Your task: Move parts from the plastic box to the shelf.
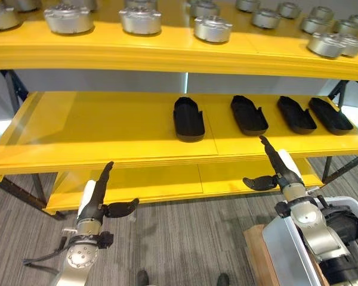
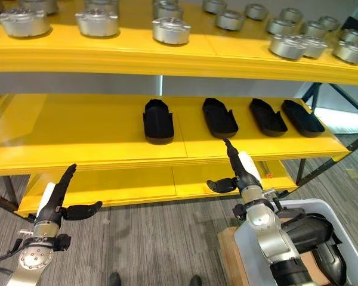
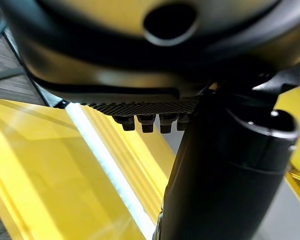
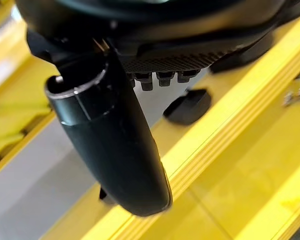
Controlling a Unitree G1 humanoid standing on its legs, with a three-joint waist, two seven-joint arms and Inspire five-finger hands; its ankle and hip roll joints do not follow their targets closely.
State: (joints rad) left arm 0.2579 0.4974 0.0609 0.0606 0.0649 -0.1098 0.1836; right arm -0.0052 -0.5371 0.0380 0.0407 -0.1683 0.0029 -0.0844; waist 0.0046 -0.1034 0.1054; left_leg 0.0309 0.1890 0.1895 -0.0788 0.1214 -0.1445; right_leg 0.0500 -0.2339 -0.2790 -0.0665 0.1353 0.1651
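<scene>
Yellow shelf: four black parts placed. Our left hand and right hand: fingers straight, empty. Next: fetch from plastic box.

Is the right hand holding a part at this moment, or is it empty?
Empty. The right hand is open, fingers straight and thumb out, in front of the middle shelf, apart from the four black parts lying there.
</scene>
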